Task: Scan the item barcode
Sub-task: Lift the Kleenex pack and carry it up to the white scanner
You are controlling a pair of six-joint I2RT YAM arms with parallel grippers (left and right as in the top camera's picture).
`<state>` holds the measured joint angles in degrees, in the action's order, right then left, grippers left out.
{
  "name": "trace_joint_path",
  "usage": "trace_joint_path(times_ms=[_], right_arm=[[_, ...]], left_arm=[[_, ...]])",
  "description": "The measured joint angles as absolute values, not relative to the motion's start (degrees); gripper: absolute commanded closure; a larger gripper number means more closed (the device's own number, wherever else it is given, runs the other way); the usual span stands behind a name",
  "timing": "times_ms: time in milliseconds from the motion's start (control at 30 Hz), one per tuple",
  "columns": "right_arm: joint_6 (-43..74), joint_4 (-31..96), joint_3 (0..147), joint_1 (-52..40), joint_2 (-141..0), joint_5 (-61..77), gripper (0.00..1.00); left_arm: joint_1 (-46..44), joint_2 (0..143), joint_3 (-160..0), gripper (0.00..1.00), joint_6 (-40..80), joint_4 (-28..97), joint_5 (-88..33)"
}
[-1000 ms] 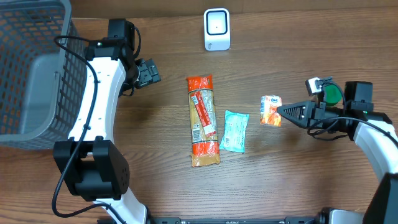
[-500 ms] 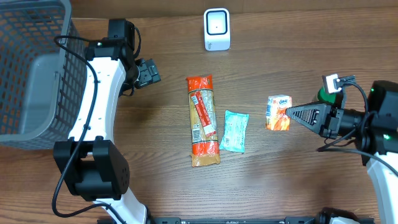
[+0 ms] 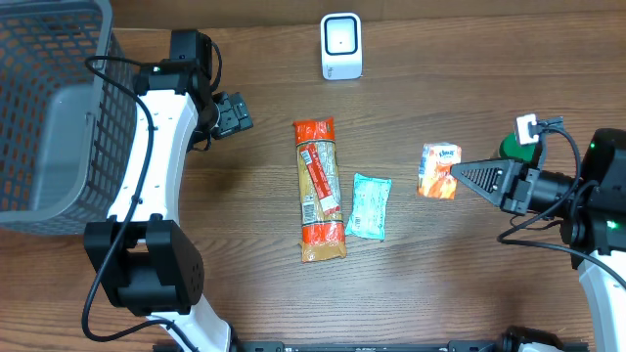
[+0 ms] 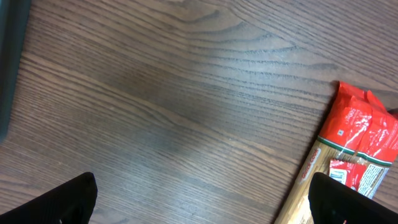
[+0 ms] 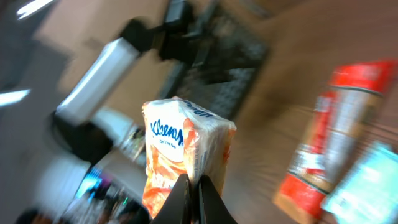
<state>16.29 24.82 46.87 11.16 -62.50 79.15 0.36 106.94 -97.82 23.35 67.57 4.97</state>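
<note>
Pinching the tissue pack point(image 3: 439, 170) by one thin edge in the clenched right tool point(image 3: 457, 176), well right of the scanner point(image 3: 341, 46), with the left tool point(image 3: 233, 114) spread empty: could twist loose mid-swing.

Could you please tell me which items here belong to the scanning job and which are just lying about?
In the job: tissue pack, right gripper shut on it, white scanner.
Lying about: long red packet, teal packet, grey basket.

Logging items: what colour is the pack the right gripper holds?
Orange and white pack, clearest in right wrist view.
</note>
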Motion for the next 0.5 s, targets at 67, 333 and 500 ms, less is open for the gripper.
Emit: trace_joint_path(times_ms=[67,333,500], right_arm=[[15.8,29.3,46.9,11.1,-62.5,71.4,0.96],[12.3,36.9,46.8,7.4,-67.2,45.5,0.96],[11.8,35.0,46.8,4.6,-70.3,41.2,0.97]], left_arm=[[0.4,106.9,-97.8,0.01,23.4,67.6,5.0],[0.4,106.9,-97.8,0.00,23.4,67.5,5.0],[0.4,106.9,-97.8,0.00,23.4,67.5,5.0]])
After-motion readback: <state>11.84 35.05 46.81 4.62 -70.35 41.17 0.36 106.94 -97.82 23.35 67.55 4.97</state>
